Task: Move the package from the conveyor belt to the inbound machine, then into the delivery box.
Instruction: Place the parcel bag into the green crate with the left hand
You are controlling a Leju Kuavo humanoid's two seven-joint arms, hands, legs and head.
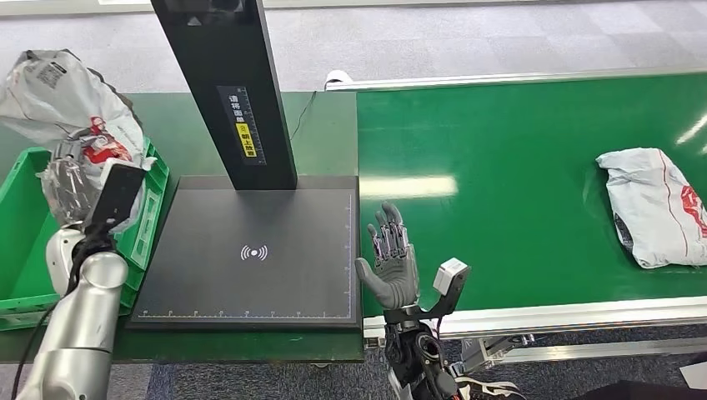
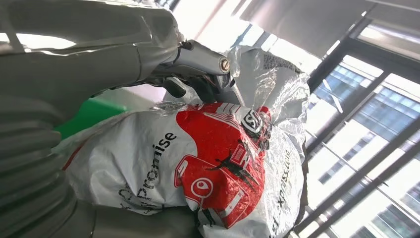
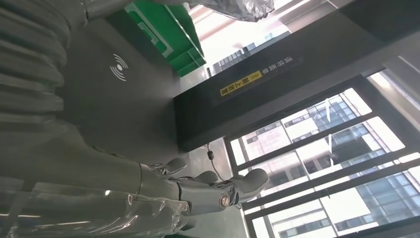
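You're in a parcel-sorting station: green conveyor belt [image 1: 517,183], black scanning platform [image 1: 250,250], green crate [image 1: 25,275], grey carpet floor [image 1: 417,42]

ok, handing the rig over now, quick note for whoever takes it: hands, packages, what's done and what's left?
Left hand grips a red-and-white package over the green delivery box, not released.
Right hand is open, holds nothing, raised at the near edge of the conveyor belt.
Inbound machine plate is bare.
Another package lies on the belt, far right.
Left: drop the held one in the box, then fetch the next.
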